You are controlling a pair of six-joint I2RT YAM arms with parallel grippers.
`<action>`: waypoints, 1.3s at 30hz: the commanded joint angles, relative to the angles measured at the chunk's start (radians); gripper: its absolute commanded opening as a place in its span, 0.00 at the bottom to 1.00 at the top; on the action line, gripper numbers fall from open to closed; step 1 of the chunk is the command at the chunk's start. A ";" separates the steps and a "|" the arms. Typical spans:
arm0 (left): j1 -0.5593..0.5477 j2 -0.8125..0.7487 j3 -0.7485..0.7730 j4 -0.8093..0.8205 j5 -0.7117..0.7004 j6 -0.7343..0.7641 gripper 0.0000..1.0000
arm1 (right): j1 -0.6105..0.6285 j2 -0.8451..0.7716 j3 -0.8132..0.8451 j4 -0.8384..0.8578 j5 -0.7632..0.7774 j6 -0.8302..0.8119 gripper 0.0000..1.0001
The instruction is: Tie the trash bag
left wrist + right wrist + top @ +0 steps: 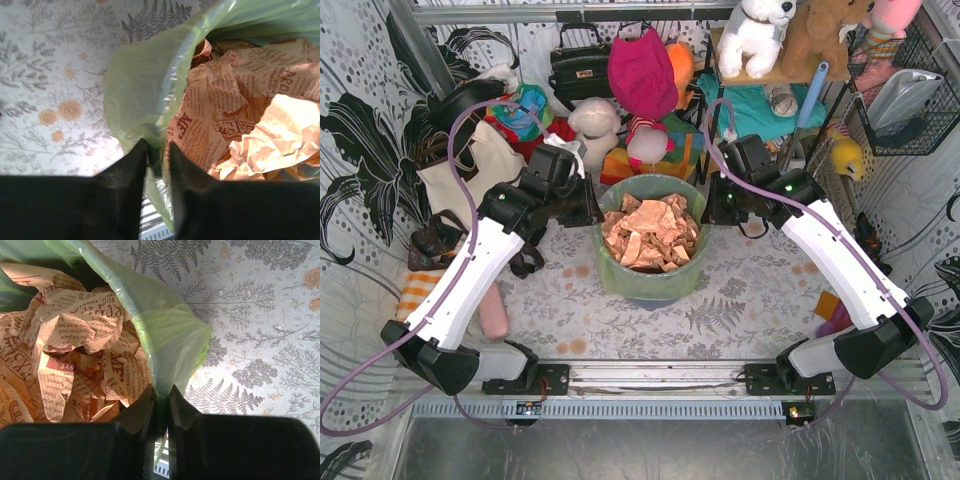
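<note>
The left jaws and the right jaws each pinch the green rim of the trash bag, on opposite sides.

worktop wore fern-print cloth | black handbag stood at back, left of magenta hat | white plush dog sat beside brown plush toy, upper right | wire basket hung far right

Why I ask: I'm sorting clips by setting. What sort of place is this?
Probably a staged robot test booth, not a real home: a metal mounting rail, printed backdrop walls, and plush toys and a handbag heaped at the back.
</note>
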 commanded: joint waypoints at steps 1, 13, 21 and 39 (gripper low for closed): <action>-0.010 -0.034 0.052 0.117 0.012 0.032 0.40 | 0.006 0.001 0.040 0.040 0.013 -0.001 0.17; -0.008 -0.201 -0.003 0.128 -0.309 -0.048 0.65 | 0.006 -0.068 0.129 -0.056 0.203 -0.007 0.55; -0.006 -0.403 -0.279 0.152 -0.398 -0.251 0.60 | -0.007 -0.218 -0.033 -0.036 0.300 0.082 0.57; -0.004 -0.632 -0.981 0.482 0.008 -0.630 0.61 | -0.013 -0.474 -0.772 0.351 0.144 0.411 0.52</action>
